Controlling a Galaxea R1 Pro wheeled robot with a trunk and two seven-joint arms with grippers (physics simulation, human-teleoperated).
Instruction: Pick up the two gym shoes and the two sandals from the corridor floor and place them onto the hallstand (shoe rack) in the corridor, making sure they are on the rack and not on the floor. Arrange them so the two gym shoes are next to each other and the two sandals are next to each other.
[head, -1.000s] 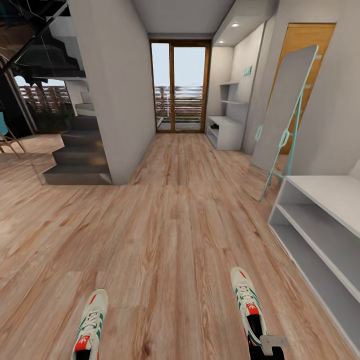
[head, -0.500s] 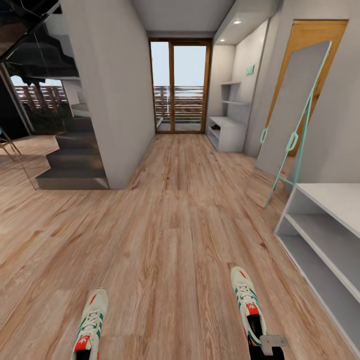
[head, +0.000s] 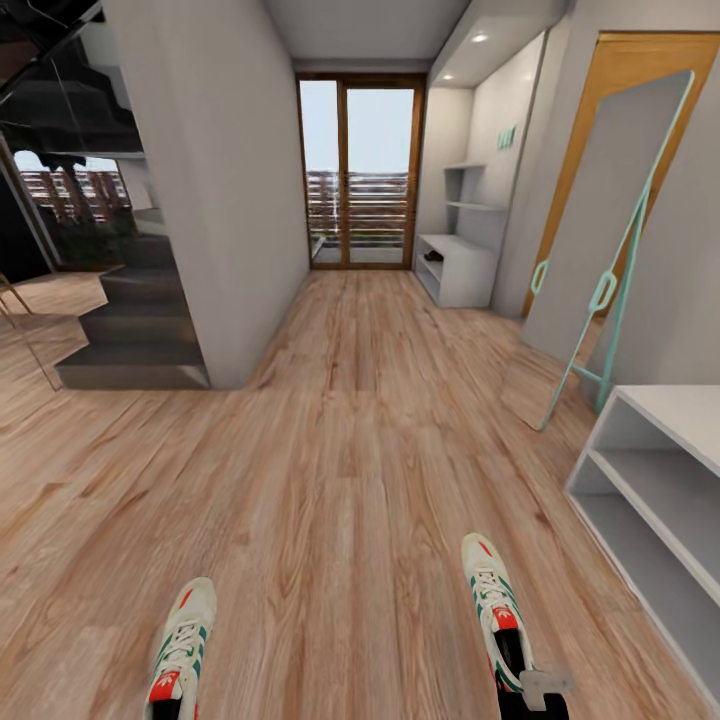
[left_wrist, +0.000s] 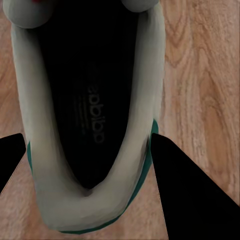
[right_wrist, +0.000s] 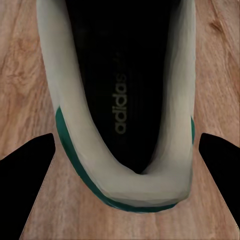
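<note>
the only writing to be read is inside the shoes: the dark insole of the right shoe (right_wrist: 125, 95) carries the word "adidas" in pale letters, and the same word runs along the insole of the left shoe (left_wrist: 90, 100), turned the other way and fainter. each tongue has a red label, too small to read from the head view.

the left gripper (left_wrist: 87, 160) has a dark finger (left_wrist: 192, 195) on either side of the shoe's heel, pressed close against the off-white collar, so it looks clamped on that shoe. the right gripper (right_wrist: 125, 160) also has its fingers (right_wrist: 27, 157) flanking the heel, but a strip of floor shows between each finger and the shoe, and i cannot tell whether it grips or just straddles it.

from the head view, the left shoe (head: 182, 647) and the right shoe (head: 495, 607) are low in the picture, well apart, toes pointing down the corridor, over the wood floor (head: 340, 450). a grey bit of the right arm (head: 545, 686) sits at the right shoe's heel.

the shoe rack (head: 655, 490) stands at the right, its two open shelves bare where they show. beyond it a tall mirror (head: 610, 215) with a mint-green frame leans on the wall. a second pale low unit (head: 460, 268) stands near the glass doors (head: 360, 172) at the far end, with something small and dark on its open shelf. dark stairs (head: 135, 330) rise on the left.
</note>
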